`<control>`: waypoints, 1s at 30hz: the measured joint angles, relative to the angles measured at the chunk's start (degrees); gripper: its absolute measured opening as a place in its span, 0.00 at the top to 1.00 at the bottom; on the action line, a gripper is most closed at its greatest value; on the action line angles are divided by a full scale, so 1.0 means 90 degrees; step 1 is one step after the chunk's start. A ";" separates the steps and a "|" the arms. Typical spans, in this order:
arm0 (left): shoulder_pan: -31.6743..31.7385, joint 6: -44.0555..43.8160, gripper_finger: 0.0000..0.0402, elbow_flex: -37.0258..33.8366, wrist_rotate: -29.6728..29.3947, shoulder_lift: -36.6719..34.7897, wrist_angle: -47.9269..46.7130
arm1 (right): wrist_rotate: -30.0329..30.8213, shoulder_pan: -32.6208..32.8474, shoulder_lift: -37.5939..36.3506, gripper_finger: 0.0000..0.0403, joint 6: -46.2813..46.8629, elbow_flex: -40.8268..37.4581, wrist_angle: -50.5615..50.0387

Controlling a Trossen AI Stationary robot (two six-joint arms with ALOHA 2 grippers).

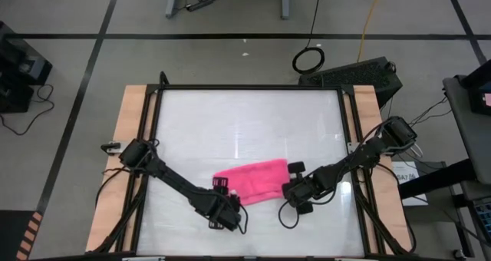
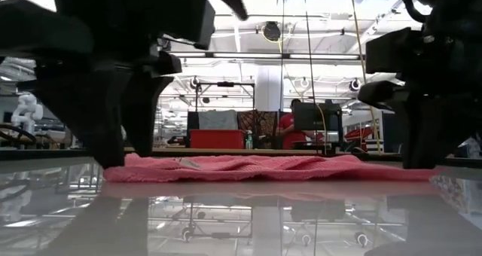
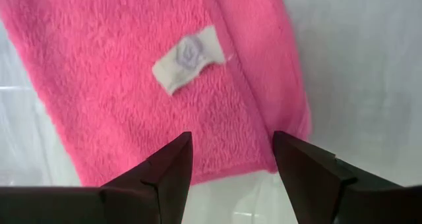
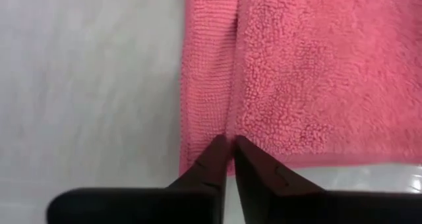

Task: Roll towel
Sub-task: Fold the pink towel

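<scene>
A glossy white table (image 1: pixel 245 123) lies under me, with the pink towel (image 1: pixel 253 178) flat near its middle. My left gripper (image 3: pixel 231 159) hangs spread apart over the towel's left end by its white label (image 3: pixel 186 58). My right gripper (image 4: pixel 230 159) is pinched closed at the towel's right hem, its tips touching the cloth.

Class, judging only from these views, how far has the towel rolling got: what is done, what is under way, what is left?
Done: nothing rolled; the towel lies flat on the table.
In hand: the left gripper is open at one edge near the white label; the right gripper is shut at the opposite hem.
Left: the whole roll.
</scene>
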 joint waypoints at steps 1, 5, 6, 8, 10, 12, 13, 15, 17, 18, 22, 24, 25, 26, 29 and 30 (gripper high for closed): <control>-0.0019 0.0000 0.46 0.0000 0.0000 0.0000 -0.0030 | -0.0022 0.0001 0.0000 0.97 0.0037 0.0000 0.0022; -0.0074 0.0005 0.48 0.0000 -0.0002 0.0000 -0.0110 | -0.0137 0.0001 0.0000 1.00 0.0093 0.0000 0.0021; -0.0074 0.0022 0.50 0.0000 -0.0002 0.0000 -0.0106 | -0.0139 0.0005 0.0000 1.00 0.0108 0.0000 0.0021; -0.0074 0.0057 0.55 0.0000 -0.0005 0.0000 -0.0107 | -0.0146 0.0005 0.0000 1.00 0.0113 0.0000 0.0021; -0.0069 0.0079 0.62 0.0000 -0.0005 0.0000 -0.0107 | -0.0149 0.0005 0.0000 1.00 0.0113 0.0000 0.0021; -0.0069 0.0211 0.68 0.0000 -0.0002 0.0000 -0.0096 | -0.0149 0.0005 0.0000 1.00 0.0113 0.0002 0.0021; -0.0069 0.0287 0.71 0.0000 -0.0004 0.0000 -0.0089 | -0.0149 0.0005 0.0000 1.00 0.0113 0.0002 0.0021; -0.0069 0.0387 0.77 0.0000 -0.0002 0.0000 -0.0084 | -0.0149 0.0005 0.0000 1.00 0.0113 0.0002 0.0021; -0.0069 0.0429 0.82 0.0000 -0.0002 0.0000 -0.0084 | -0.0149 0.0005 0.0000 1.00 0.0113 0.0002 0.0019; -0.0069 0.0486 0.85 0.0000 -0.0002 0.0000 -0.0086 | -0.0149 0.0005 0.0000 1.00 0.0113 0.0002 0.0019; -0.0069 0.0563 0.95 0.0000 -0.0002 0.0000 -0.0113 | -0.0149 0.0005 -0.0002 1.00 0.0108 0.0011 -0.0022; -0.0069 0.0608 0.98 0.0000 -0.0002 0.0000 -0.0119 | -0.0149 0.0005 -0.0027 1.00 0.0102 0.0012 -0.0100; -0.0069 0.0650 0.99 0.0000 -0.0002 0.0000 -0.0120 | -0.0149 0.0005 -0.0052 1.00 0.0098 0.0012 -0.0142; -0.0069 0.0674 0.98 0.0000 -0.0002 0.0000 -0.0123 | -0.0149 0.0005 -0.0089 1.00 0.0098 0.0012 -0.0187; -0.0069 0.0675 0.99 0.0011 -0.0003 0.0000 -0.0242 | -0.0137 -0.0001 -0.0242 1.00 0.0102 0.0044 -0.0376; -0.0069 0.0675 0.99 0.0050 -0.0019 0.0000 -0.0367 | -0.0109 -0.0002 -0.0299 1.00 0.0105 0.0071 -0.0454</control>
